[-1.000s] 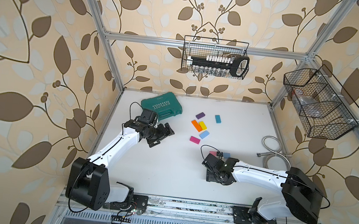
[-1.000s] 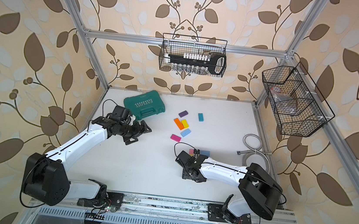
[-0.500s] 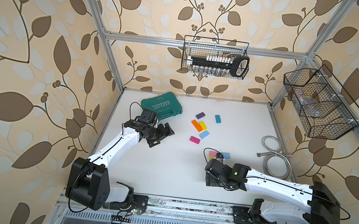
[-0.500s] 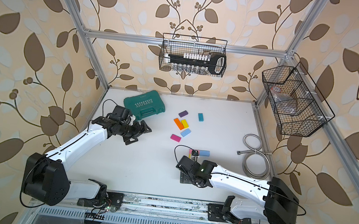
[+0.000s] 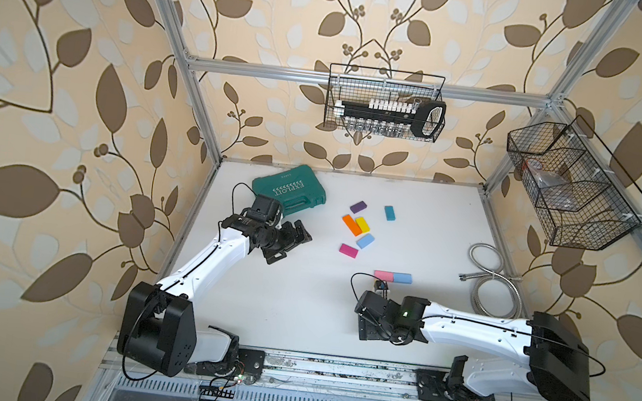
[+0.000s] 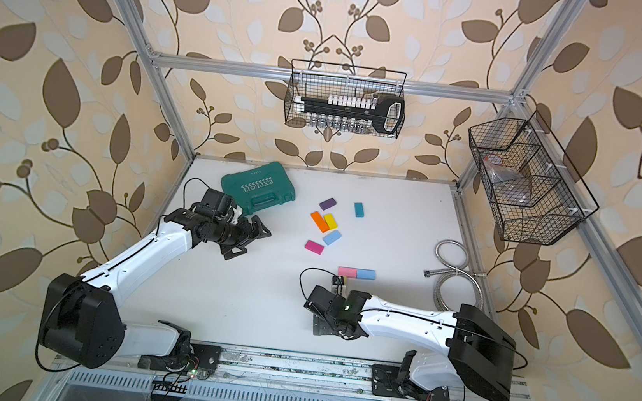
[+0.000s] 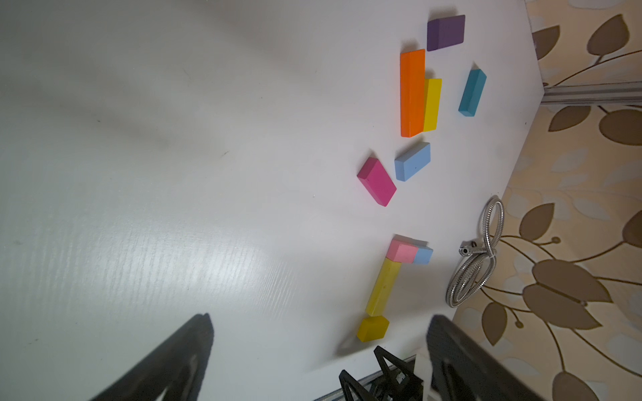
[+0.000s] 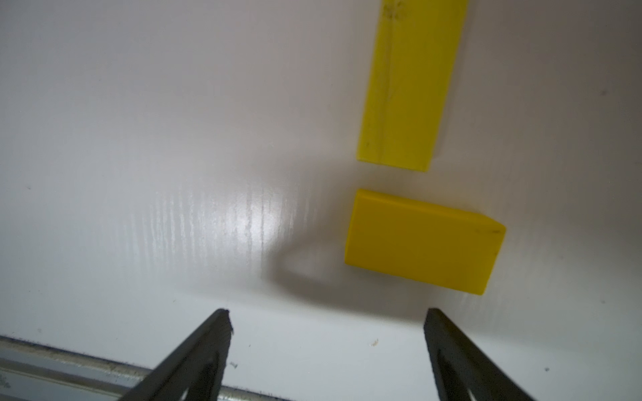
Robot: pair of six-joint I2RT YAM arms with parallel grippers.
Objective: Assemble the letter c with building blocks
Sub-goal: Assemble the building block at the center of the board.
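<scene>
Since a second ago the right claw (image 8: 328,312) is drawing back toward the front rail (image 5: 334,369), fingers spreading wide, gripping nothing, hovering just short of the short yellow block (image 8: 422,243). The left claw (image 7: 319,317) is staying put, gaping fully, empty. Ten blocks are lying on the tabletop (image 7: 139,173): three yellow, two light blue, one each pink (image 7: 403,250), magenta (image 7: 377,181), orange (image 7: 412,93), purple (image 7: 445,32), teal (image 7: 472,92). The long yellow block (image 7: 383,287) is touching pink at one end.

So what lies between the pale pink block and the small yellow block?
The long yellow block. One end sits against the pale pink block, and a small gap separates the other end from the small yellow block. The left wrist view shows it best.
</scene>
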